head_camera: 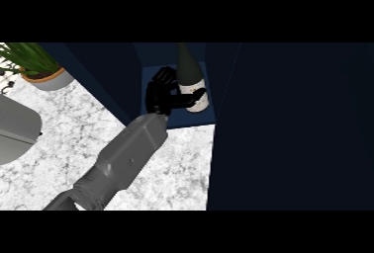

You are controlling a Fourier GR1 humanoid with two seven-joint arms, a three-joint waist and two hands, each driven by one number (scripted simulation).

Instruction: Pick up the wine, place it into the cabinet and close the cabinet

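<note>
A dark green wine bottle (191,79) with a pale label stands upright inside the open cabinet (179,121), on its blue floor. My left hand (158,94) is inside the cabinet opening, just left of the bottle. Its fingers (163,75) point up beside the bottle's shoulder and do not wrap round it. The thumb reaches right and lies against the label. The grey forearm runs down to the lower left edge of the view. My right hand does not show.
The cabinet's dark door (292,123) stands open and fills the right half of the view. A potted plant (40,69) sits at the top left on the marble counter (66,133). A grey rounded object (15,128) lies at the left edge.
</note>
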